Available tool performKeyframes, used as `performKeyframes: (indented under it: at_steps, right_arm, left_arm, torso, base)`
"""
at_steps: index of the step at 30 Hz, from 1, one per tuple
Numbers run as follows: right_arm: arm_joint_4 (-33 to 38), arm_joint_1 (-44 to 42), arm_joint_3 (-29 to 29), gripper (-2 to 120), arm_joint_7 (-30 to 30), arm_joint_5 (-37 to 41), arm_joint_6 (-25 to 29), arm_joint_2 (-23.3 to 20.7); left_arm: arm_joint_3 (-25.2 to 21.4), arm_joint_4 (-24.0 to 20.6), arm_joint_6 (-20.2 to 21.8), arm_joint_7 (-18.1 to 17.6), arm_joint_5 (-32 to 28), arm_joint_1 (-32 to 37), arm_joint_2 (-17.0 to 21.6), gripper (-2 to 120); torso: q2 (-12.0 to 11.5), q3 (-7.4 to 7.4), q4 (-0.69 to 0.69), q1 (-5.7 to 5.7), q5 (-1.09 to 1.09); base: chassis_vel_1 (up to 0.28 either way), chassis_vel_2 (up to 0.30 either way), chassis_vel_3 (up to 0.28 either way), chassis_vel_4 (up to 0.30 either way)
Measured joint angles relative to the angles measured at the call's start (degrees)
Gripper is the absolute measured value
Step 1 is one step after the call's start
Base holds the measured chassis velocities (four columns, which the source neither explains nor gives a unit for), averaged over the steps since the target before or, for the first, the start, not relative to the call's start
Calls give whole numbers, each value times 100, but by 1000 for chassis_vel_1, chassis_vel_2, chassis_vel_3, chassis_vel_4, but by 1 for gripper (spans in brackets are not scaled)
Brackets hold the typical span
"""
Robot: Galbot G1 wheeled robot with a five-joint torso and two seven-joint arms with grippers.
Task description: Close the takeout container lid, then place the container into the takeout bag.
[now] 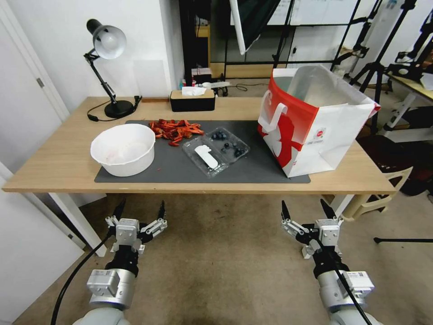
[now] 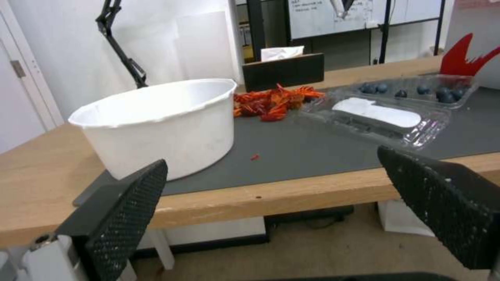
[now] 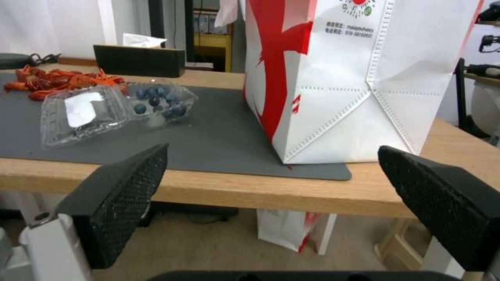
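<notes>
In front of the surface (image 1: 54, 167) edge: left tool (image 1: 139, 216) and right tool (image 1: 307, 211) hover wide, pointing forward | container (image 1: 227, 145) lies on the mat (image 1: 252, 169), lid (image 1: 205, 156) flung back | bag (image 1: 315, 122) upright just right of it | bowl (image 1: 123, 149) left.

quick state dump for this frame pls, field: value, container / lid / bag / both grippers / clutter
takeout container: on the grey mat, open, blueberries in tray
lid: folded flat on the mat, label up, not closed
takeout bag: upright at the mat's right end, mouth open, right of the container, apart from it
left gripper: open, in front of the table edge, in front of the white bowl
right gripper: open, in front of the table edge, in front of the bag
clutter: red scraps behind the container, tissue box, desk lamp
</notes>
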Motion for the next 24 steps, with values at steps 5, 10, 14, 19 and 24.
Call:
performKeyframes:
  at_steps: [5, 10, 14, 19, 24]
  right_arm:
    - [0, 0, 0, 100, 0, 0, 0, 0]
    - [0, 0, 0, 100, 0, 0, 0, 0]
    - [-50, -41, -215, 100, -18, -186, -6, 109]
    - [-319, -250, -1124, 100, -183, -949, -83, 583]
    - [-366, -256, -1208, 100, -211, -985, -118, 631]
  left_arm:
    - [0, 0, 0, 0, 0, 0, 0, 100]
    - [0, 0, 0, 0, 0, 0, 0, 100]
    - [86, -41, 26, -161, -65, 34, 37, 100]
    - [556, -286, 228, -971, -407, 234, 232, 100]
    - [1090, -564, 457, -1893, -800, 462, 456, 100]
  torso:
    - [0, 0, 0, 0, 0]
    - [0, 0, 0, 0, 0]
    - [0, 0, 0, 0, -4]
    - [0, 0, -1, 0, -1]
    - [0, 0, 0, 0, 0]
  base:
    - [0, 0, 0, 0]
    - [0, 0, 0, 0]
    - [0, 0, 0, 0]
    - [0, 0, 0, 0]
    - [0, 0, 0, 0]
